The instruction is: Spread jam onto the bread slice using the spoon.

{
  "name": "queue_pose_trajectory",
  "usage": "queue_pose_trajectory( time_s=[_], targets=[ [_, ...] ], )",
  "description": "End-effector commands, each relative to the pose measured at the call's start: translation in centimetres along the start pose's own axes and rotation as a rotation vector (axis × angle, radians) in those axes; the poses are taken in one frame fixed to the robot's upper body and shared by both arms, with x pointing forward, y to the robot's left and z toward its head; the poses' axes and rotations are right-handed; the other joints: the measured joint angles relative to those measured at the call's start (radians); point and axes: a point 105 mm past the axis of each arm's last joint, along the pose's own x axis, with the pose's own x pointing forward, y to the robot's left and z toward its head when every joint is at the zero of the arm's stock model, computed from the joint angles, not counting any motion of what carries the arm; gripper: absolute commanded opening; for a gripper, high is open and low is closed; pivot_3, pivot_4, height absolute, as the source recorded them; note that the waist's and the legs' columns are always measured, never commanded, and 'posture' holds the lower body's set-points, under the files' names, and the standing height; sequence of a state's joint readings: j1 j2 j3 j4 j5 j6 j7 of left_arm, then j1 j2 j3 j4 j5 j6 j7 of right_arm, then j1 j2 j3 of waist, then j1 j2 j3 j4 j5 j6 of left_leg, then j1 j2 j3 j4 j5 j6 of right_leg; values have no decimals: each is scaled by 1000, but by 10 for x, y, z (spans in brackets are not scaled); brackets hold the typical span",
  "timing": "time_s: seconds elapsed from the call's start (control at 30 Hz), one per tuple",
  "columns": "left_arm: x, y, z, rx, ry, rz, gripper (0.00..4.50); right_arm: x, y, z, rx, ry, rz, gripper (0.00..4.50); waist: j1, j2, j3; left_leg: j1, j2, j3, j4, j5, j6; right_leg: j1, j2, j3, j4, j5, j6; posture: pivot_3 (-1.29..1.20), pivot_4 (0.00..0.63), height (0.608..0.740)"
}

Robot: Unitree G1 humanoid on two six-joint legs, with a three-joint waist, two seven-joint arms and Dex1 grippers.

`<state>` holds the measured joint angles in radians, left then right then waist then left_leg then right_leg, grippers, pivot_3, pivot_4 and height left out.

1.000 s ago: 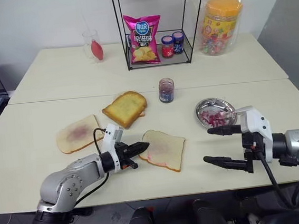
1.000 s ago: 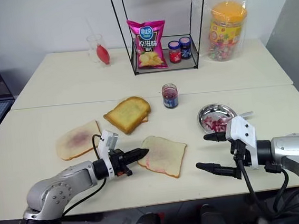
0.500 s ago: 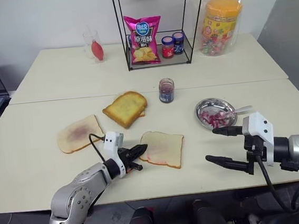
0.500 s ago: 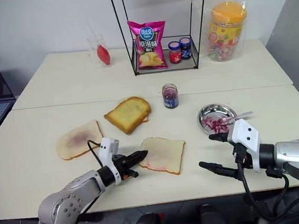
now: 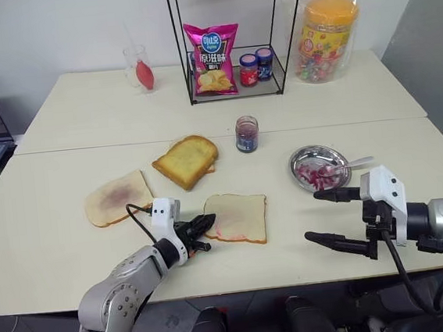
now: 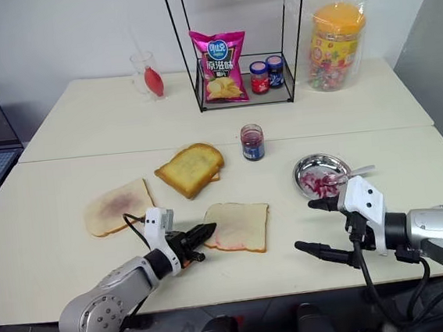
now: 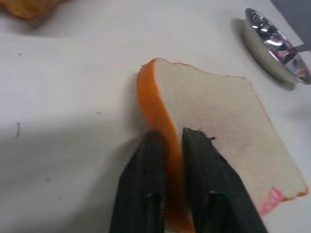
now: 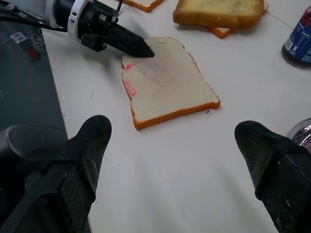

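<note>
Table (image 5: 49, 253): L claw (image 5: 208, 222) pinching bread slice (image 5: 241, 218) edge

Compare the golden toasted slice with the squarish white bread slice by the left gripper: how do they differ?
The golden toasted slice is browned all over; the squarish white bread slice is pale with a faint pink smear. The toasted slice lies untouched, while the left gripper has its fingers astride the white slice's crust. Only the white slice lies flat on the cream table; the toasted one rests on another slice.

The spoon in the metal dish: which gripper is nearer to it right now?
Right. The right gripper hangs open just in front of the metal dish holding the spoon; the left gripper pinches the bread slice across the table.
</note>
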<state>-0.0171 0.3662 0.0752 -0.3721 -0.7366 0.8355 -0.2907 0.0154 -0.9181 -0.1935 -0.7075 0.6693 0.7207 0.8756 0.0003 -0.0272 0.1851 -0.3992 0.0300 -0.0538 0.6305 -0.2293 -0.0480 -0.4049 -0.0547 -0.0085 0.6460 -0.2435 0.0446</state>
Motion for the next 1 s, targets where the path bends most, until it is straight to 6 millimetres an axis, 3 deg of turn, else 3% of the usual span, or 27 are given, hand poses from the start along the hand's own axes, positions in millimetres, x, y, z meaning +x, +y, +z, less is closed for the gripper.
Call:
queue_pose_trajectory(
  time_s=[0.03,0.27,0.37,0.5,0.6,0.7,0.8,0.83,0.9,1.0],
  targets=[
    [-3,-2,9,24,-50,13,1497,-3,0,8,-41,-14,15,4500,0,0,0,0,0,0,0,0,0,0,0,0,0,0,0,0,150,740],
    [-11,9,23,142,-119,105,2861,-12,-3,-1,-77,56,60,4500,0,0,0,0,0,0,0,0,0,0,0,0,0,0,0,0,150,740],
    [-22,19,27,244,-128,167,2861,-11,-4,-1,-85,54,50,4500,0,0,0,0,0,0,0,0,0,0,0,0,0,-1,-1,0,150,740],
    [-34,12,48,405,-218,153,2861,-11,-10,0,-103,28,6,4500,0,0,0,0,0,0,0,0,0,0,0,0,0,-2,-3,0,150,740],
    [-43,-18,73,654,-228,-61,3199,-15,-25,3,-99,-32,-116,4500,3,-1,0,0,0,0,0,0,0,0,0,0,0,-2,-3,0,150,740],
    [-51,-33,82,817,-149,-227,3759,-19,-34,0,-60,-75,-237,4500,7,-2,0,0,0,0,0,0,0,0,0,-1,0,-2,-4,0,150,740],
    [-57,-37,91,858,-92,-323,4391,-21,-45,-3,-61,-93,-370,4500,7,0,0,0,0,1,0,0,0,0,0,0,0,-2,-4,0,150,740],
    [-63,-36,97,877,-85,-354,4451,-17,-44,-1,-59,-115,-393,4500,5,0,0,0,0,2,0,0,0,0,0,1,-1,-2,-4,0,150,740],
    [-59,-61,108,908,-53,-481,4451,-33,-73,-2,-41,-201,-639,4500,0,-1,0,0,0,2,0,0,0,0,0,1,-1,-2,-4,0,150,740],
    [-57,-91,105,919,-24,-620,4451,-55,-96,-11,30,-268,-883,4500,-1,0,0,-1,1,0,0,0,0,-1,1,-1,1,-2,-4,0,150,740]
  ],
)
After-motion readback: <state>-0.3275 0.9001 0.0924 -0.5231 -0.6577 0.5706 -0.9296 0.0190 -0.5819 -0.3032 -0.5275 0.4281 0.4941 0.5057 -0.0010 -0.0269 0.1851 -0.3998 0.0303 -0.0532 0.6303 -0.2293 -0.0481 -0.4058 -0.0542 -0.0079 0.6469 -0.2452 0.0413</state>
